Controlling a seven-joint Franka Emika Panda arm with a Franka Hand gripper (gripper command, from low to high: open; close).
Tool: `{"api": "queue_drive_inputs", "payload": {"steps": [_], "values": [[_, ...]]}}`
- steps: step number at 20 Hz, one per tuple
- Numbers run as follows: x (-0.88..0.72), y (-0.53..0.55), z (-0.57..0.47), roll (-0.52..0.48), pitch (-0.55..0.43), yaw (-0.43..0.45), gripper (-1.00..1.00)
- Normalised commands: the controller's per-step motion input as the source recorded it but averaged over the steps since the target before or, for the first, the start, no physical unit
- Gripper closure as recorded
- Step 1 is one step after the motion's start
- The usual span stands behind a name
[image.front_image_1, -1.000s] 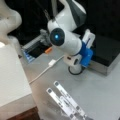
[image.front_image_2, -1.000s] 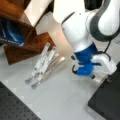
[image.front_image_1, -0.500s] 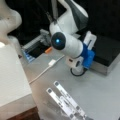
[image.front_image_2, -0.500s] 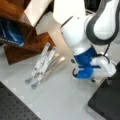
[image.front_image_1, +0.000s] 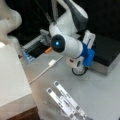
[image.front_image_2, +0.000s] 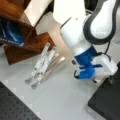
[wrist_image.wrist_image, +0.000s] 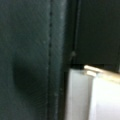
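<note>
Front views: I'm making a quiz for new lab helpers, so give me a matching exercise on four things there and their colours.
Things:
1. cable
2. gripper
3. folding stand
4. shelf

Colours:
A. brown wood
B. silver metal
C. white
D. blue

Pairs: 1-C, 2-D, 3-B, 4-A

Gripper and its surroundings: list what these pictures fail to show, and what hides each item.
- Gripper: in both front views the blue wrist block and arm cover its fingertips, so open or shut cannot be told.
- White cable: in a front view its far end runs behind the white box.
- Folded metal stand: cut off by a front view's bottom edge.
- Wrist view: only blurred dark surfaces, one stitched, and a white object; no fingers show.
</note>
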Motion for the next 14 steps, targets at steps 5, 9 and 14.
{"api": "queue_drive_inputs", "payload": {"steps": [5, 9, 14], "values": [[-0.05, -0.17, -0.11, 0.302, -0.014, 0.013, -1.00], [-0.05, -0.20, -0.09, 0.367, 0.010, -0.083, -1.00], [-0.03, -0.17, -0.10, 0.375, -0.016, -0.111, -1.00]]}}
